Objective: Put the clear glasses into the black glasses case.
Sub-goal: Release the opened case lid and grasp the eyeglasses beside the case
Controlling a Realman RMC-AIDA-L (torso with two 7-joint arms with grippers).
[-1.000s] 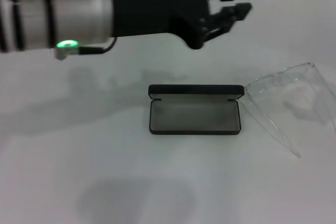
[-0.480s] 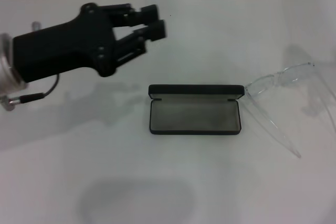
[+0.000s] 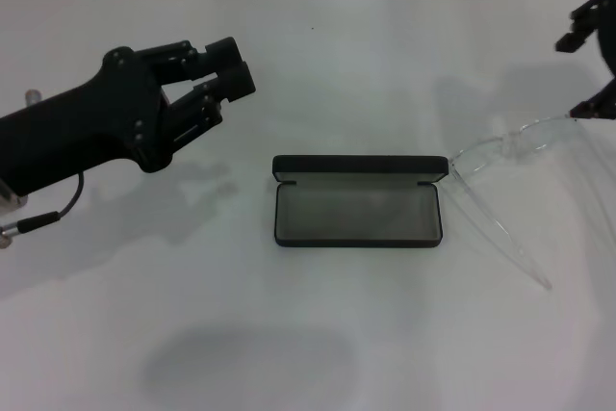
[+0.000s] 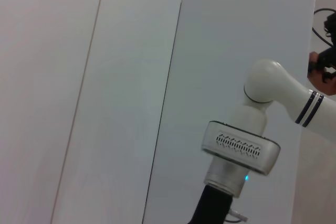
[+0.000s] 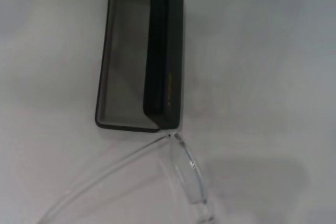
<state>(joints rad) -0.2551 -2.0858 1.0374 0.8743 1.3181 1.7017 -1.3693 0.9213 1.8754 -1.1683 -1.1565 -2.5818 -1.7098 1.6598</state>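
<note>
STATUS: black glasses case (image 3: pixel 357 203) lid open, empty | clear glasses (image 3: pixel 520 166) on table just below right gripper (image 3: pixel 589 64), grip state indeterminate | left gripper (image 3: pixel 217 79) pressed together, clear of case | REMAINING: grasp, insert.

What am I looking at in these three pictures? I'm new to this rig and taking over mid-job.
It is a two-armed robot at a white table. The head view looks down from the robot's head; the other two come from cameras on its wrists.

In the head view, the left gripper hangs above the table to the left of the black glasses case, holding nothing. The case lies open and empty, lid upright. The clear glasses lie just to its right, arms unfolded. The right gripper shows at the right edge above them, open.

The right wrist view looks down on the case and glasses. The left wrist view faces away, showing only a wall and the right arm.
</note>
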